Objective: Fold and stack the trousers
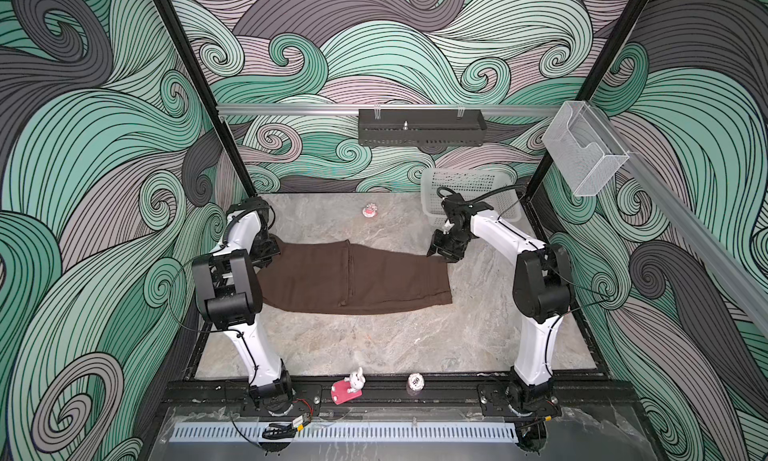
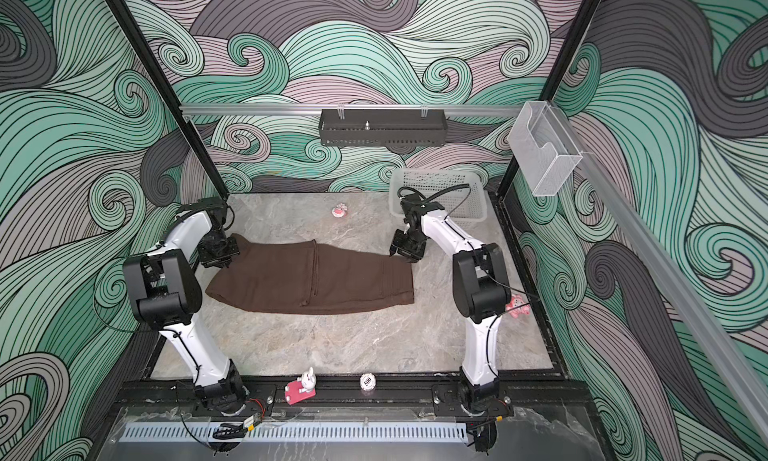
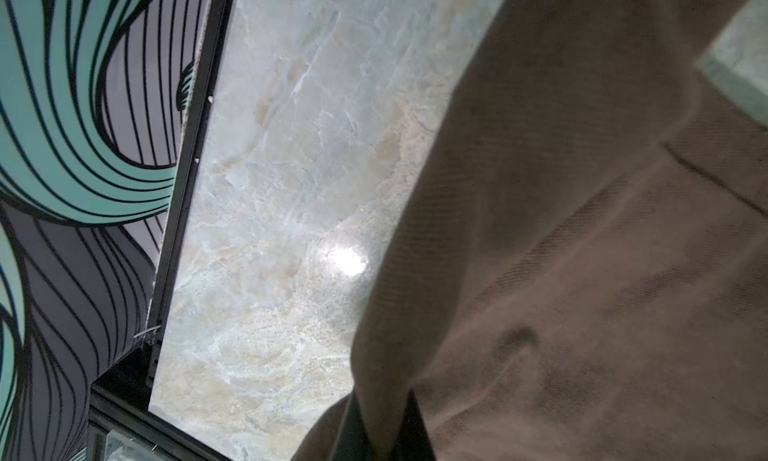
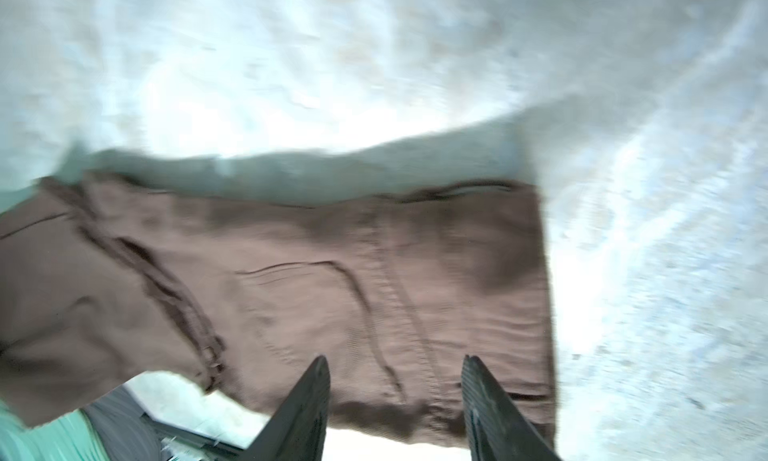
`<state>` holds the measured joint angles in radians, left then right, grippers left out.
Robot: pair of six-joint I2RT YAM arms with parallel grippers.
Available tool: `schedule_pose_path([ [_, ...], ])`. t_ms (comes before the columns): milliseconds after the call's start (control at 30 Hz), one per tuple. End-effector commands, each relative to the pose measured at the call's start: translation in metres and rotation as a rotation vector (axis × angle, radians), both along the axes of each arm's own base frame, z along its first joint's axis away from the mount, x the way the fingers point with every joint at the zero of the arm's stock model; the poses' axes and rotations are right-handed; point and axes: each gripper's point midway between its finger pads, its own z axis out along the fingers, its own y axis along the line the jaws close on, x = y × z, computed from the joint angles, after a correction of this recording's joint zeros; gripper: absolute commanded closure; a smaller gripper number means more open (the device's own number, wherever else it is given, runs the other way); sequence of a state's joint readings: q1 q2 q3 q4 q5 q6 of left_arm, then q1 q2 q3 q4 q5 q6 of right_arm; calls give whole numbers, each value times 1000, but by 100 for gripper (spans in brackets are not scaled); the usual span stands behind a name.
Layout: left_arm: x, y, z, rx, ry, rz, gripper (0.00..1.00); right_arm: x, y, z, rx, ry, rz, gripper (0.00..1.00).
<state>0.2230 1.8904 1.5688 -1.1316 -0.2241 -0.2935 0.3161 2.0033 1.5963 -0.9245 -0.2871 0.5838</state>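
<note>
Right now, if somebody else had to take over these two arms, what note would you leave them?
Left gripper: shut on the trousers at their far left corner, cloth pinched between its fingers.
Right gripper: open, holding nothing, just above the far right corner of the cloth.
Trousers: lying across the middle of the table, with one layer apparently doubled over the left half already.
White basket: far right corner of the table.
Left to do: finish folding into a compact bundle, then stack it.
</note>
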Motion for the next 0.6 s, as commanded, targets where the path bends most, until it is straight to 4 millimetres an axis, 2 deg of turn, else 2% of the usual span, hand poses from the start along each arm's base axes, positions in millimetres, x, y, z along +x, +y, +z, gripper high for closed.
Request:
schedule_pose_path([
  [0, -6, -1, 35, 9, -37, -18, 100, -13, -14, -19, -42, 55, -1, 45],
  [133, 3, -28, 42, -115, -86, -60, 100, -19, -18, -37, -5, 95, -17, 45],
  [333, 5, -86, 48, -283, -145, -135, 100, -24, -21, -53, 31, 129, -26, 51],
  [433, 3, -111, 53, -318, -162, -169, 100, -27, -26, -59, 44, 136, -32, 56],
  [567, 2, -143, 64, -355, -186, -205, 100, -33, -31, -69, 62, 156, -54, 67],
])
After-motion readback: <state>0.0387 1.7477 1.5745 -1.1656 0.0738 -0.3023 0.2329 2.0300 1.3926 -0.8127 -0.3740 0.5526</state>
